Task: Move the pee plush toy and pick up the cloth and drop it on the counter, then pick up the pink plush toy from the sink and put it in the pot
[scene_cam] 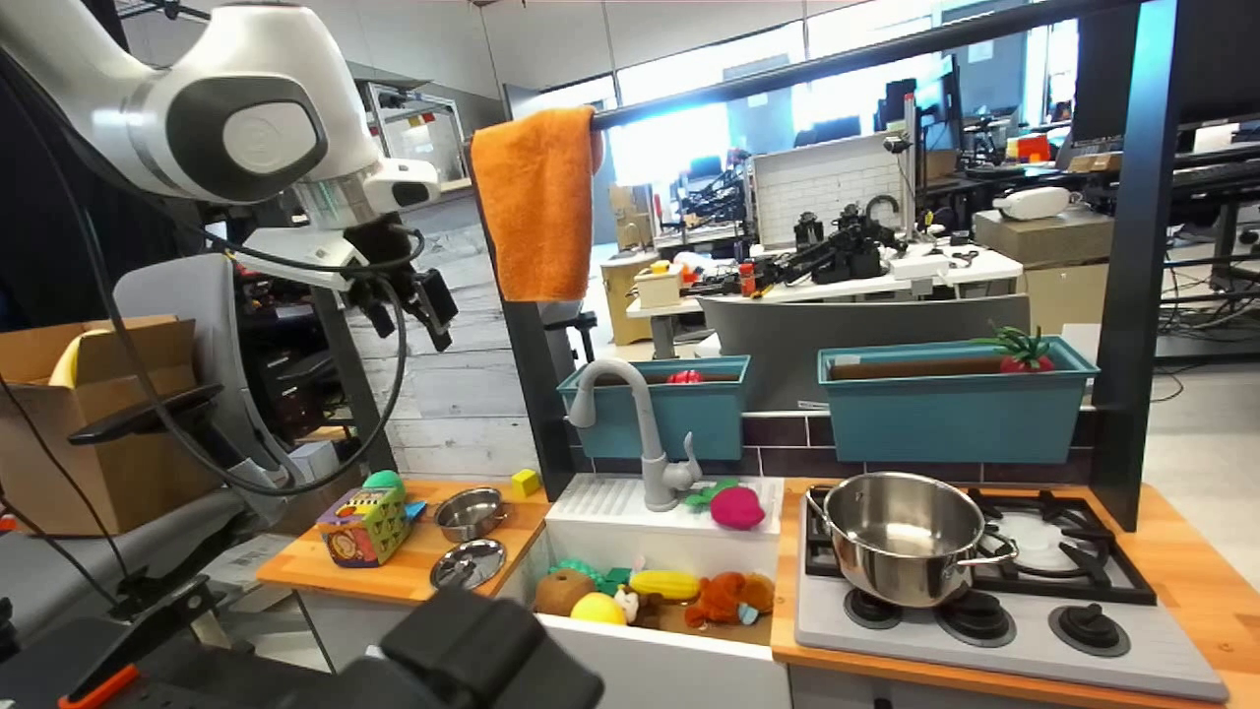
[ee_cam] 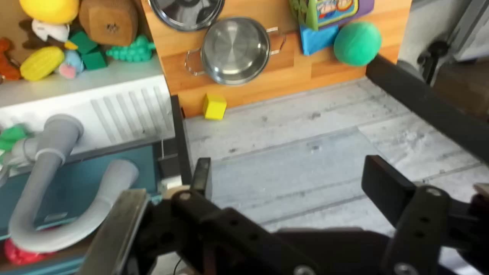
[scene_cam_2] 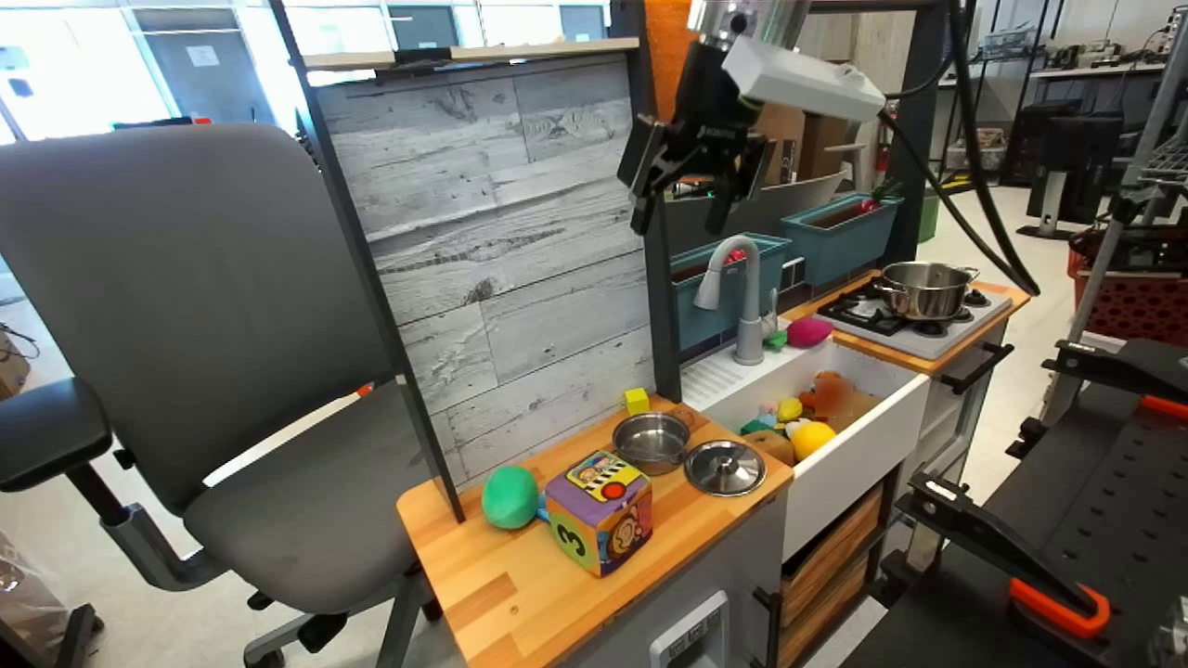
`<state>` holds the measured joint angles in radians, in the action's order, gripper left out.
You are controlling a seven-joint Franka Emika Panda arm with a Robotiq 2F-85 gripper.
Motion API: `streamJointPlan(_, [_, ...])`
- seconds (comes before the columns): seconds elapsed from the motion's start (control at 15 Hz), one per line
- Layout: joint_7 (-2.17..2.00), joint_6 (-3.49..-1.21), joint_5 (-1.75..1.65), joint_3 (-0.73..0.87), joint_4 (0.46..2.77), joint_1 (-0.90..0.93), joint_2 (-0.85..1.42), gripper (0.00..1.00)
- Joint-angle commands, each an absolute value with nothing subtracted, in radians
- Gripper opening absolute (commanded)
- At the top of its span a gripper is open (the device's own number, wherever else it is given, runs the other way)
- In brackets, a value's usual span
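Note:
My gripper is open and empty, high in the air above the left counter; it also shows in an exterior view and the wrist view. The orange cloth hangs over the top rail, partly behind the arm in an exterior view. The green plush toy lies on the wooden counter behind a toy cube; the wrist view shows it too. The pink plush toy rests on the back ledge of the white sink. The steel pot stands on the stove.
The toy cube, a small metal bowl, its lid and a yellow block are on the counter. Several toys lie in the basin. The grey faucet, rail posts and teal planters stand at the back.

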<state>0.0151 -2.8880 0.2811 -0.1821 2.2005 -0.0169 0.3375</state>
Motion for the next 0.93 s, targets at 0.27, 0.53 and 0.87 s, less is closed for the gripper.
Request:
streamJointPlan(0.27, [0.122,-3.246,0.597,-0.343,2.469,-0.116,-0.022,1.0])
streamJointPlan(0.53, [-0.025,-3.417,0.496,-0.232,2.43,-0.038,-0.037,1.0])
streamJointPlan(0.87, [-0.034,-3.45,0.563,-0.191,2.216,-0.169,0.111,1.0])
